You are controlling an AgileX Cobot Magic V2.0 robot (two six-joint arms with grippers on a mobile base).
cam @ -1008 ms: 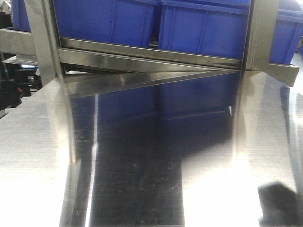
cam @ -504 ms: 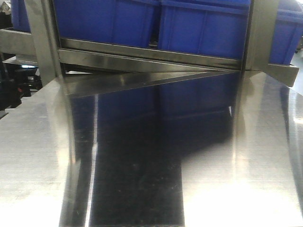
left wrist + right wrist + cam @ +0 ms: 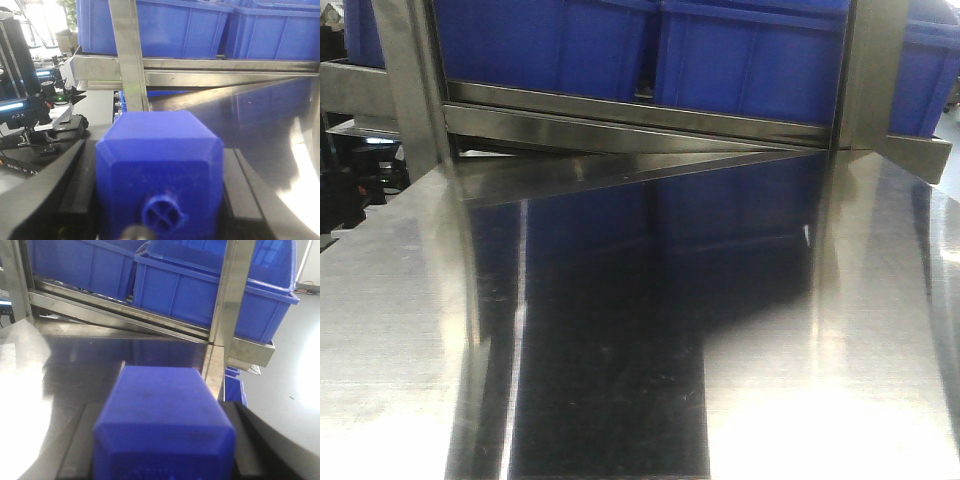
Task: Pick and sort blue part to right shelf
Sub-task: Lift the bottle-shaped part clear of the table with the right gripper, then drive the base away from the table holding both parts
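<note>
Before the right shelf (image 3: 640, 125), whose blue bins (image 3: 750, 60) mirror in the steel tabletop (image 3: 400, 330): left gripper (image 3: 160, 192) clamps a blue part (image 3: 160, 147); right gripper (image 3: 165, 452), a second blue part (image 3: 160, 402).

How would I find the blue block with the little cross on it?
Look at the steel rack holding big blue bins. In front of it, the left pincer squeezes a blue block. Unlike the block in the right pincer, this one shows a round knob with a cross on its near face.
</note>
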